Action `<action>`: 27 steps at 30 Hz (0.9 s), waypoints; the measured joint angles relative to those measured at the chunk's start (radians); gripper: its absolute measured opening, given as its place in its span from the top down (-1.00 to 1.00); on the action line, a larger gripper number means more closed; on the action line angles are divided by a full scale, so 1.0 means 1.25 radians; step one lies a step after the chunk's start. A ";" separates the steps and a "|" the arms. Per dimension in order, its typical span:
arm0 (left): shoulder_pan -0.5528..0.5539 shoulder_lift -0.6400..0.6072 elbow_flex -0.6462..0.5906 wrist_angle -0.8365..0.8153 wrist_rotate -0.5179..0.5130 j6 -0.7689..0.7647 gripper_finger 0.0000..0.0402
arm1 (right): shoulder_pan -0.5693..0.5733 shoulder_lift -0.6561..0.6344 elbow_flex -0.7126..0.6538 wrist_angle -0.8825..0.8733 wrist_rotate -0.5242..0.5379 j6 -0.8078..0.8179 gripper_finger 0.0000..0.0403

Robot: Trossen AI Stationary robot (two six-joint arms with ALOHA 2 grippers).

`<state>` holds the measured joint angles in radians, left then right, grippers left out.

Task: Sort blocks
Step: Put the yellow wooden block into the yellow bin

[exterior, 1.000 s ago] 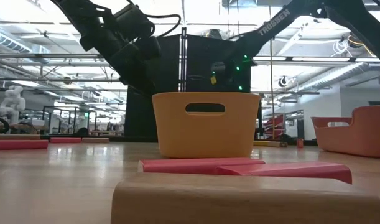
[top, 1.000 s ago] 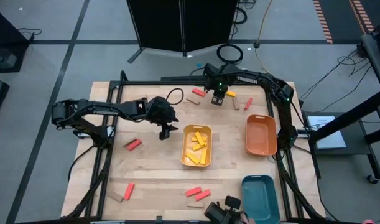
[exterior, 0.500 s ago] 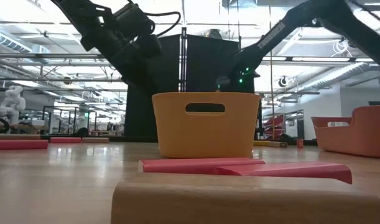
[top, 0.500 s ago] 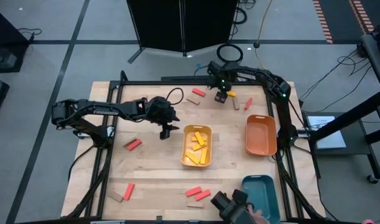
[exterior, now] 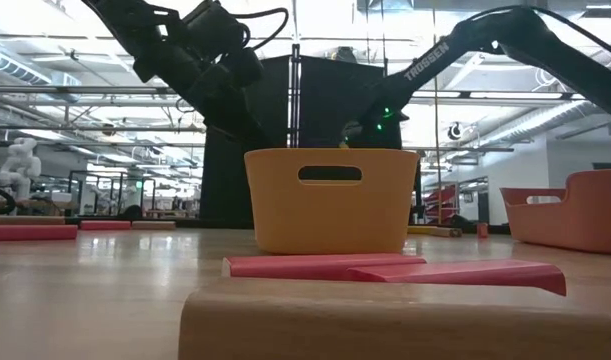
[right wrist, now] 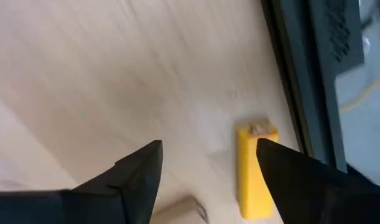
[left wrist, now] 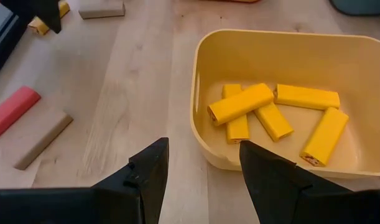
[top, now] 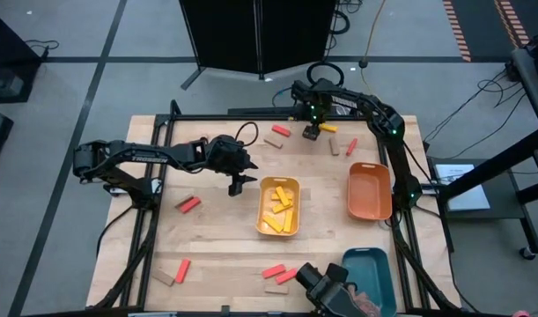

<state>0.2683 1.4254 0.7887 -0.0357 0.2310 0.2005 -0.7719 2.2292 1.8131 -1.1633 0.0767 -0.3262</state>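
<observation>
My right gripper [top: 311,133] hangs open near the table's far edge, pointing down over a yellow block [right wrist: 255,169] that lies flat on the wood beside one of its fingers [right wrist: 301,180]. No touch shows. A tan block [right wrist: 185,208] lies close by. My left gripper [left wrist: 202,174] waits open and empty above the table, just left of the yellow tray [top: 262,211], which holds several yellow blocks [left wrist: 239,103]. Red blocks [top: 189,204] and tan blocks [top: 273,140] lie scattered flat on the table.
An orange tray [top: 370,191] stands right of the yellow one, and a teal tray [top: 374,264] sits at the near right. A dark device with a person's hand [top: 335,295] is at the near edge. Red blocks [exterior: 315,266] and a tan block [exterior: 395,320] lie near the front.
My right gripper has moved a little toward the table's far edge and slightly down, as its arm stretched out. My left gripper has kept its place beside the yellow tray. The dark device at the near edge has shifted.
</observation>
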 joint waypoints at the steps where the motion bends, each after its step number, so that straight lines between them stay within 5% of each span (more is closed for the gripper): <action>1: 0.000 0.000 0.000 0.000 0.000 0.000 0.04 | -0.002 0.000 0.012 0.000 -0.019 0.001 -0.26; 23: 0.000 0.000 0.000 -0.006 0.000 0.013 0.04 | -0.051 0.059 0.012 -0.033 0.044 0.045 -0.26; 27: 0.000 0.000 0.000 -0.002 0.000 0.013 0.04 | -0.035 0.082 0.023 -0.045 0.111 0.031 -0.26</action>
<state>0.2680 1.4254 0.7887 -0.0381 0.2314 0.2169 -0.8163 2.3318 1.8420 -1.2194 0.2151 -0.2879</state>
